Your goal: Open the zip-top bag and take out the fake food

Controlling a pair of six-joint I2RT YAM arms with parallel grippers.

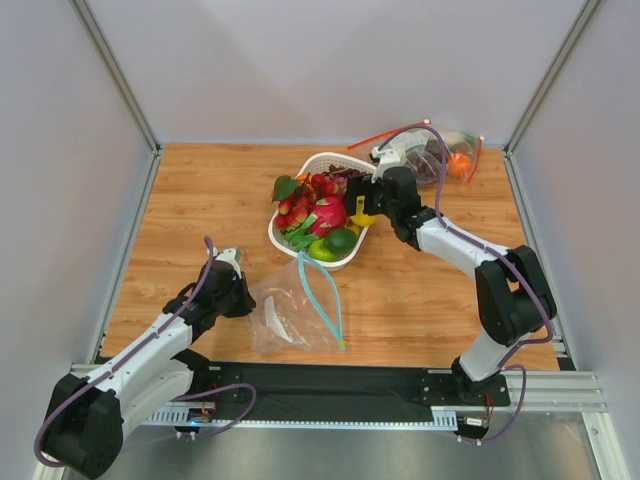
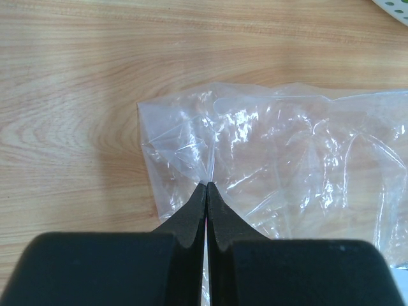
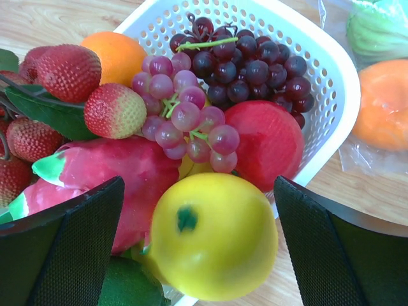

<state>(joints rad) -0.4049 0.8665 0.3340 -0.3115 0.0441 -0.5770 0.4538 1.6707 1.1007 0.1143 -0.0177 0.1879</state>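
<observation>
Plastic film is pinched between the pressed-together jaws of my left gripper (image 2: pixel 206 186), which grips the zip-top bag (image 2: pixel 287 146) at its left edge. The bag lies flat and crumpled on the wooden table (image 1: pixel 200 200), near my bases, between my two arms. Its long axis runs roughly left to right. Its teal zip strip (image 1: pixel 322 300) is on the right-hand end, bowed into a loop, so the mouth points right and slightly away, toward the basket. A white label (image 1: pixel 272 322) shows through the clear film; I see no fruit inside.

Just beyond the bag's mouth stands the white perforated basket (image 3: pixel 331 83). It holds red strawberries (image 3: pixel 70 70), an orange (image 3: pixel 115 54), purple grapes (image 3: pixel 191 115), a pink dragon fruit (image 3: pixel 115 169), a round red fruit (image 3: pixel 268 143), a green fruit (image 3: pixel 127 287) and a yellow lemon (image 3: pixel 213 236).

My right gripper (image 3: pixel 199 182) hangs over the basket's near right side, jaws spread wide with the lemon between them.

Farthest off, a second clear bag (image 1: pixel 445 150) with a red-orange strip holds something orange and something pale green.
</observation>
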